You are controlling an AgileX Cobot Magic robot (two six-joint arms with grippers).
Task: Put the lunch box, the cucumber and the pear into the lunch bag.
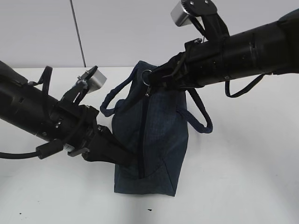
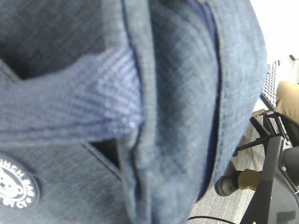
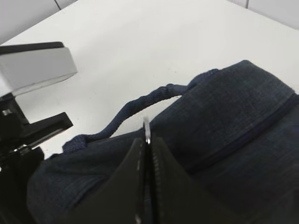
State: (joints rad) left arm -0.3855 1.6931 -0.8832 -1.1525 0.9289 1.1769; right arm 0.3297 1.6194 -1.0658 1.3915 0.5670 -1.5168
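The dark navy lunch bag (image 1: 159,135) stands on the white table, its zipper running down the side that faces me. My right gripper (image 1: 152,77) is shut on the metal ring pull (image 1: 146,77) at the bag's top; the right wrist view shows the ring (image 3: 146,129) pinched between the two fingers of that gripper (image 3: 147,140). My left gripper (image 1: 128,160) presses into the bag's lower left edge and looks shut on its fabric. Bag fabric (image 2: 177,93) and a handle strap (image 2: 70,102) fill the left wrist view and hide the fingers. The lunch box, cucumber and pear are out of view.
The white table (image 1: 243,177) spreads around the bag. The bag's two loop handles (image 1: 201,119) hang off its sides. The left arm's camera housing (image 3: 32,70) sits close to the bag. A shoe (image 2: 226,184) and chair legs show beyond the table edge.
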